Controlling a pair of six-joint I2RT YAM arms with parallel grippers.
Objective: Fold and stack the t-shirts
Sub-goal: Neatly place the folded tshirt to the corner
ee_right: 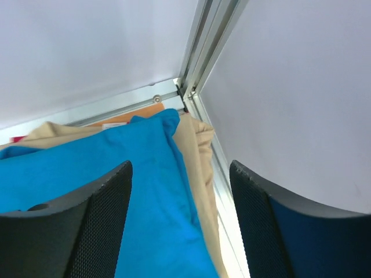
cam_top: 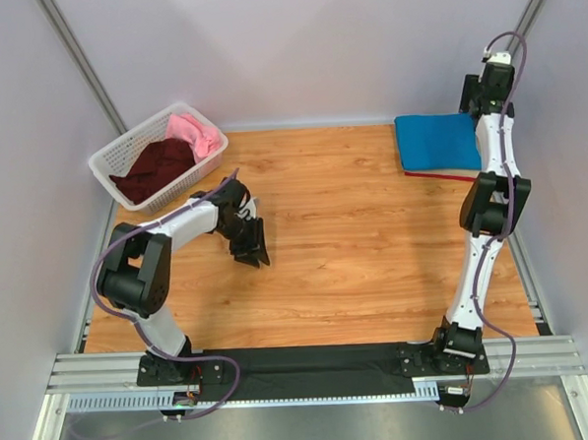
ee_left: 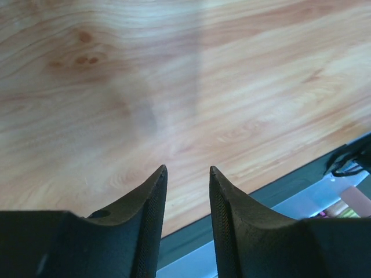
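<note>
The stack at the table's 2 o'clock corner is half hidden. From above only the folded blue t-shirt (cam_top: 436, 142) and the thin edge of a red t-shirt (cam_top: 440, 175) beneath it show, and the right arm covers the stack's right side. The wrist view adds a tan t-shirt (ee_right: 196, 152) under the blue.

In the white lattice basket (cam_top: 113, 158) at 10 o'clock, a dark maroon t-shirt (cam_top: 158, 168) and a pink t-shirt (cam_top: 199, 134) lie crumpled, shapes hard to read.

The right arm stretches almost straight to the far corner. The right gripper (ee_right: 181, 168) is spread wide high above the blue cloth, holding nothing.

The left arm bends at the elbow, and the left gripper (ee_left: 187, 171) tips down over the bare wood-grain table (ee_left: 174, 87) — textured black fingers partly apart, empty.
</note>
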